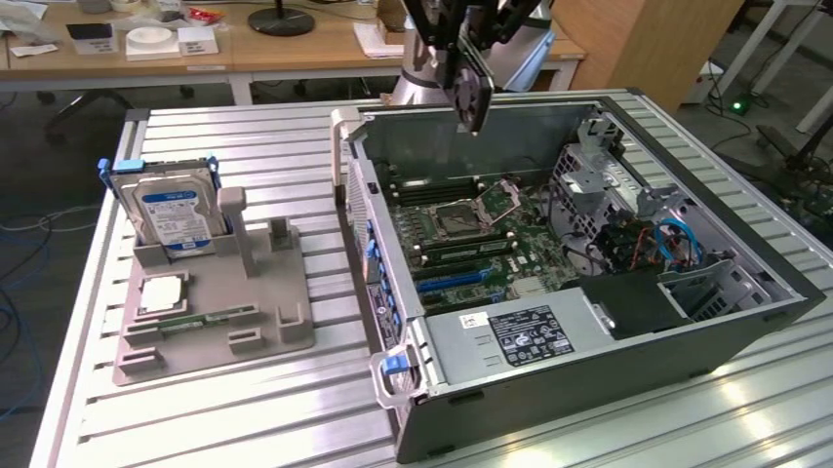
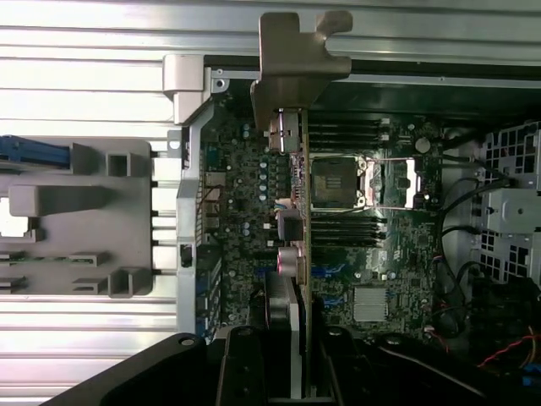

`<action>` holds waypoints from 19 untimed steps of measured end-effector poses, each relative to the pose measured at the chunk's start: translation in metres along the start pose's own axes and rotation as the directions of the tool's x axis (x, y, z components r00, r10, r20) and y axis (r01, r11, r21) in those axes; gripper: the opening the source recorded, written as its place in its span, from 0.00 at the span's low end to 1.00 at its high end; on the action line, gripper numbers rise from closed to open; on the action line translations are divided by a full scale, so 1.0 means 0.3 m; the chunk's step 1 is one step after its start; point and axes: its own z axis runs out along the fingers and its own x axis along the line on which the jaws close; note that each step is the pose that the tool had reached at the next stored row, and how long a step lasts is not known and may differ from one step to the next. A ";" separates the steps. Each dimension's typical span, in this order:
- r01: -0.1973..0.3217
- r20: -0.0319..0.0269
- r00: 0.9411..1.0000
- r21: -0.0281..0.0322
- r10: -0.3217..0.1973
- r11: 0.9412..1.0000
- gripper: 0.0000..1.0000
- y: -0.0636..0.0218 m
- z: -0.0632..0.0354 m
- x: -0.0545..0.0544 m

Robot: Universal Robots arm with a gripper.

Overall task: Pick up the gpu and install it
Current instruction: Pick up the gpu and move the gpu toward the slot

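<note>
The gpu [image 1: 470, 96], a thin dark card, hangs on edge in the air above the back part of the open computer case [image 1: 625, 336]. My gripper [image 1: 466, 49] is shut on its upper end. In the wrist view the gpu [image 2: 292, 76] is seen edge-on, its silvery bracket pointing away over the case wall, and the card runs back between my gripper's [image 2: 289, 359] two dark fingers [image 2: 243, 368]. Below it lies the green motherboard [image 2: 241, 194] with the bare processor socket [image 2: 338, 182] beside the card's line. The card is well above the board and touches nothing.
On the exterior view's left a grey parts holder [image 1: 228, 302] carries an upright hard drive [image 1: 170, 214], a processor chip [image 1: 162, 292] and a memory stick [image 1: 209, 319]. The case holds a power supply [image 1: 521, 336], drive cages [image 1: 612, 175] and cables [image 1: 657, 244]. Desks stand behind the slatted table [image 1: 195, 419].
</note>
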 end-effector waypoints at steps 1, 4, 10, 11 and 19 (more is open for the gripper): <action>0.000 0.000 1.000 0.000 0.000 1.000 0.29 0.000 0.000 -0.006; 0.000 0.000 1.000 0.000 0.000 1.000 0.29 0.000 0.001 -0.021; 0.000 0.000 1.000 0.000 0.000 1.000 0.29 0.000 0.001 -0.050; 0.001 0.000 1.000 0.000 -0.001 1.000 0.29 0.000 0.002 -0.056; 0.001 0.000 1.000 0.000 -0.001 1.000 0.29 0.000 0.003 -0.101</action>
